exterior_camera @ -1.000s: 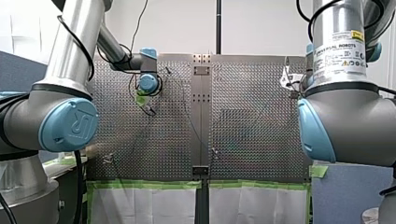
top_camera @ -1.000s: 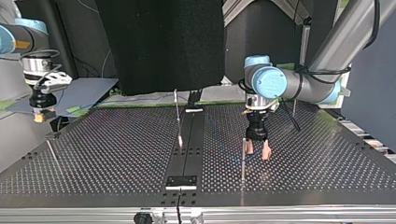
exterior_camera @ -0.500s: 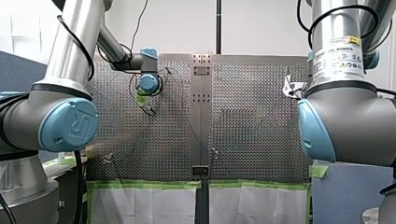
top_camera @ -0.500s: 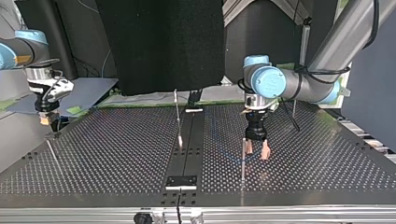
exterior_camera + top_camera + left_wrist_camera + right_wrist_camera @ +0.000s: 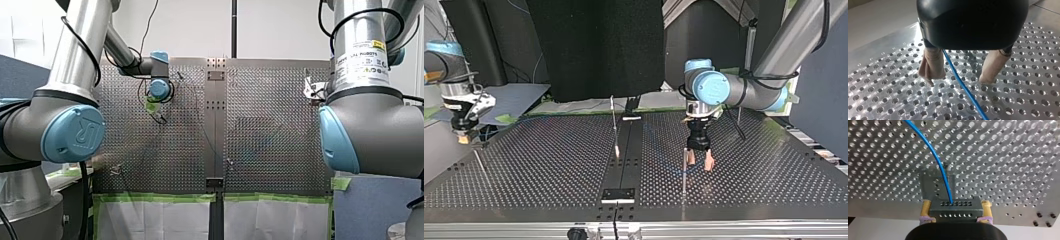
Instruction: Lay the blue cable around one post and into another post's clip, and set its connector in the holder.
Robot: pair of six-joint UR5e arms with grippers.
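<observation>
Cable-routing step. Left gripper (image 5: 956, 80), fingers wide apart, straddles blue cable (image 5: 973, 100) low over table (image 5: 1023, 95), beside post (image 5: 684, 170) right of centre in top view. Right gripper (image 5: 956, 205) clamps connector (image 5: 955, 210). Next, likely: pinch cable, lead round post.

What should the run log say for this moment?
left gripper: open, astride blue cable | right gripper: shut on connector | connector: not yet set down

My left claw (image 5: 958, 80) stands spread over the perforated table (image 5: 885, 100), the blue cable (image 5: 967, 92) running between its pads (image 5: 931, 67).
</observation>
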